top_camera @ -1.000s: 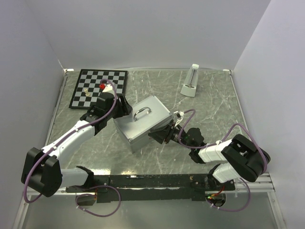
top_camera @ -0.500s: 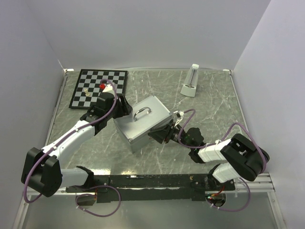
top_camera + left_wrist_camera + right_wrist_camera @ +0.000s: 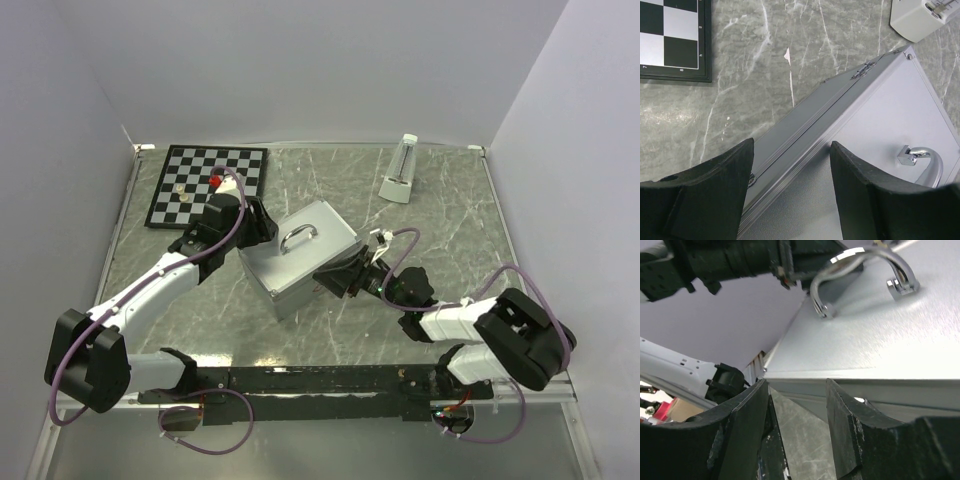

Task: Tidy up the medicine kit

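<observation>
Top external shows your medicine kit (image 3: pixel 325 240) closed, contents hidden; left claw (image 3: pixel 790 150) straddles its edge, right claw (image 3: pixel 797 385) is in front of its near-right side, grasp unclear.

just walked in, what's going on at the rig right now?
Both arms are at the silver medicine kit in the middle of the table. The left gripper straddles its far-left edge with jaws open. The right gripper sits at the opposite side, jaws open in front of the lid's edge. Neither looks clamped on it. The lid appears closed, with the handle on top.
</observation>
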Available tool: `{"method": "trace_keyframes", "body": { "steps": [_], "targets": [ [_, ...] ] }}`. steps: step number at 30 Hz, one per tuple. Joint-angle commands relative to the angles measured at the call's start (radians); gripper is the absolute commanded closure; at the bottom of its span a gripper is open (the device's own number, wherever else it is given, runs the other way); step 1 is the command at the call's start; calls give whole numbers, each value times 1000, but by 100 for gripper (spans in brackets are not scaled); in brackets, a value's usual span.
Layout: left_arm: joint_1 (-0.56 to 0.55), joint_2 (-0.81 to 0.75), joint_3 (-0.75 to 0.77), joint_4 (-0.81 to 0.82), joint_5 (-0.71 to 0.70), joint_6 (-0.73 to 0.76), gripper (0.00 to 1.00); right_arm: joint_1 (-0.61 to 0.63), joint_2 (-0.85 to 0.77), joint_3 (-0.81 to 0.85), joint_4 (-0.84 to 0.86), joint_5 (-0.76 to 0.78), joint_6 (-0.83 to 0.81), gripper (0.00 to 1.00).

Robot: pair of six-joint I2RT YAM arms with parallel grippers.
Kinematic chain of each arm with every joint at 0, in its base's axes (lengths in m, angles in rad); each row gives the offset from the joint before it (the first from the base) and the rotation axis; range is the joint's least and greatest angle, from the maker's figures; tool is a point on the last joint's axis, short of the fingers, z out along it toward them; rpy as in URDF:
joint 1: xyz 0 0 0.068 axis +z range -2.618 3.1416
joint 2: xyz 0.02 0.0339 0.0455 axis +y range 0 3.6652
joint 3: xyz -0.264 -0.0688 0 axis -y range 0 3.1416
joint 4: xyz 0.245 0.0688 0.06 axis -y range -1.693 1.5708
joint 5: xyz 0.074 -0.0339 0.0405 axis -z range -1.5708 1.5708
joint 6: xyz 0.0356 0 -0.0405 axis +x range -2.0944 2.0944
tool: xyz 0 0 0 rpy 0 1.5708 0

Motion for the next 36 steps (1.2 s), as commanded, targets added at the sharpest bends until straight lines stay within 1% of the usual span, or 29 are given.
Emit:
{"method": "trace_keyframes", "body": {
  "steps": [1,8,14,20,24,26,30,36],
  "targets": [
    [-18,23,-15,-69,33,-4,34,-8,-91,34,24,4,-44,43],
    [-18,24,-1,-63,33,-8,34,-4,-183,-16,-146,13,-112,43],
    [-18,17,11,-65,33,-5,33,5,-202,-38,-270,18,-142,43],
    [-18,27,22,-66,33,-7,33,8,-154,-35,-247,-3,-132,43],
    [-18,26,19,-66,33,-10,33,8,-107,-9,-246,-17,-125,35],
    [-18,24,17,-66,33,-10,33,8,-82,8,-250,-25,-122,33],
    [-18,20,14,-71,33,-8,33,8,-36,21,-220,-31,-107,32],
    [-18,21,14,-69,33,-8,33,8,-21,41,-213,-34,-107,30]
  ]
}}
